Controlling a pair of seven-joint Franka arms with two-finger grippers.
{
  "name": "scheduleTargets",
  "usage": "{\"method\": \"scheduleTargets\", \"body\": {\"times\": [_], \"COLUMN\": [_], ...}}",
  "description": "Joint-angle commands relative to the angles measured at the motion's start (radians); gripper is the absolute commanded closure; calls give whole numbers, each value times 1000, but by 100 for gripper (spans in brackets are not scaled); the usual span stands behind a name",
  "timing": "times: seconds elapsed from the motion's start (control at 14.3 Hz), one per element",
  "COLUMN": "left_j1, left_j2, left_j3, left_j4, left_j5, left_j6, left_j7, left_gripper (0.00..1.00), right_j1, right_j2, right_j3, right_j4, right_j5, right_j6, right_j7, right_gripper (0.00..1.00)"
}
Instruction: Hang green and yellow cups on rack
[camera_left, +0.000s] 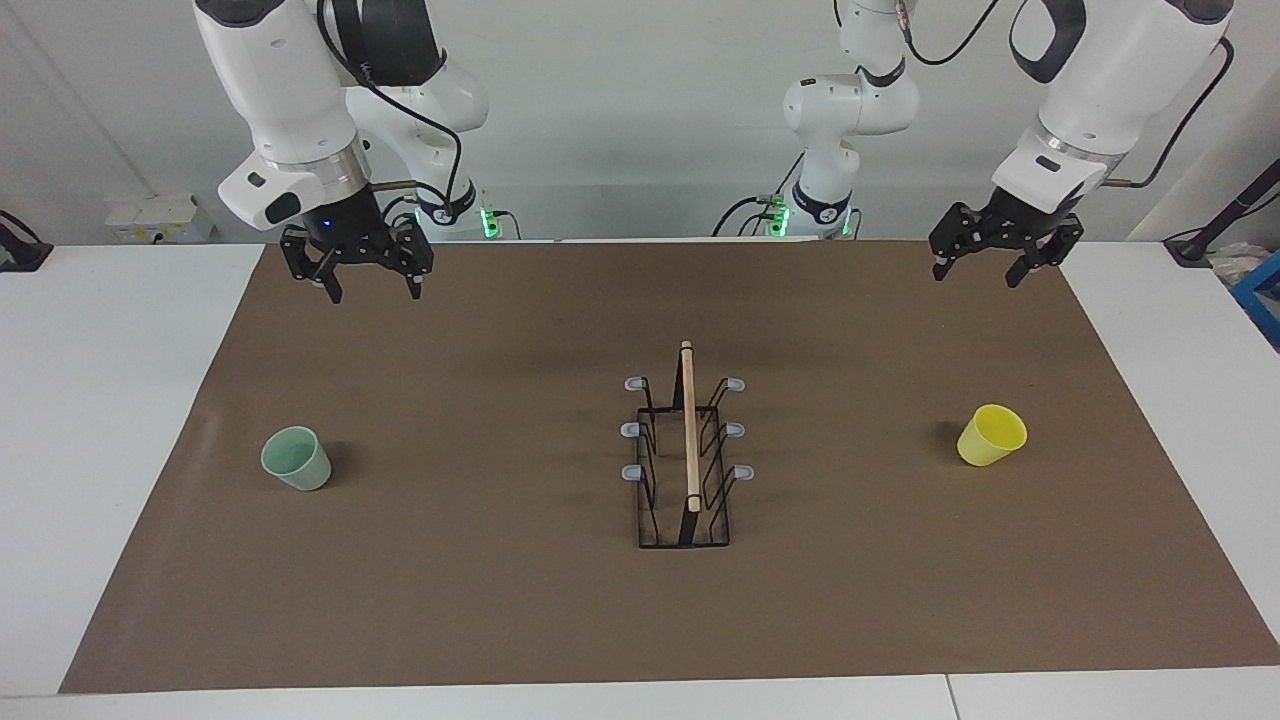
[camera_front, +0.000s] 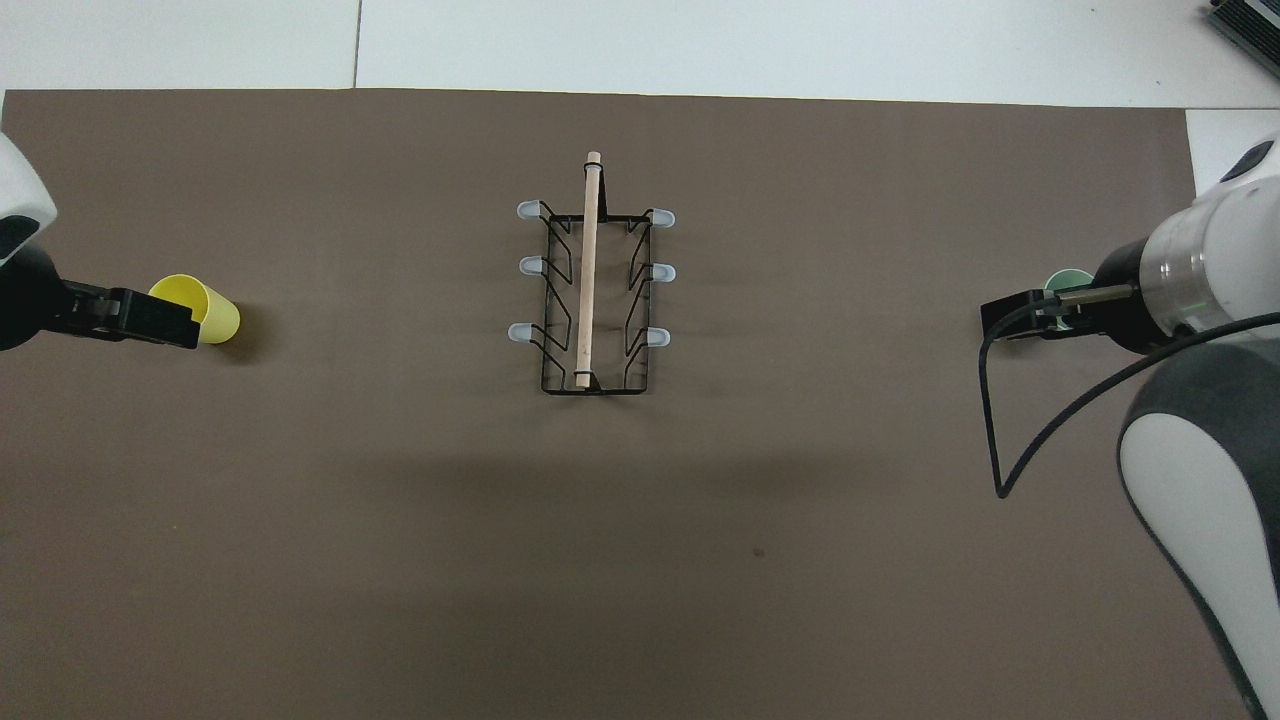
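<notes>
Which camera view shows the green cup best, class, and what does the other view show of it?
The facing view: the green cup stands upright in full sight on the brown mat, with nothing covering it. In the overhead view the raised right gripper and its arm cover most of the cup, leaving only part of its rim visible.

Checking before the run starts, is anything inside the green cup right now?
The green cup stands upright on the mat, and what shows of its inside is empty. In the overhead view the raised right gripper covers most of it.
</notes>
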Motion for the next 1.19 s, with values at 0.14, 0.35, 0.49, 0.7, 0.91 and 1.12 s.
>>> {"method": "scheduleTargets", "body": {"times": [0.14,0.35,0.49,0.7,0.91,1.12], "left_j1": [-21,-7,-7,-13,-19,-18], "left_j2": [-29,-30,-35,-29,-12,57], "left_j3": [-2,5,9,22,36,74], "left_j4": [-49,-47,-47,-35,-18,23], "left_j5": [14,14,14,41,43,29], "left_j6": [58,35,30,25,16,19], "left_j7": [-20,-14,-15,-6,-9,-29], "left_gripper": [0,0,0,0,0,0], "right_j1": [-13,-11,-10,-8,-10,-11], "right_j2": [-2,-2,-2,-2,-2,-2], "right_j3": [8,8,8,8,8,8], "right_j4": [-9,-9,-8,-8,-9,-11], "right_j5": [4,4,4,4,4,4], "right_j6": [19,19,19,19,26,26], "right_j7": [-21,-20,-20,-20,-21,-21], "right_gripper": [0,0,0,0,0,0]}}
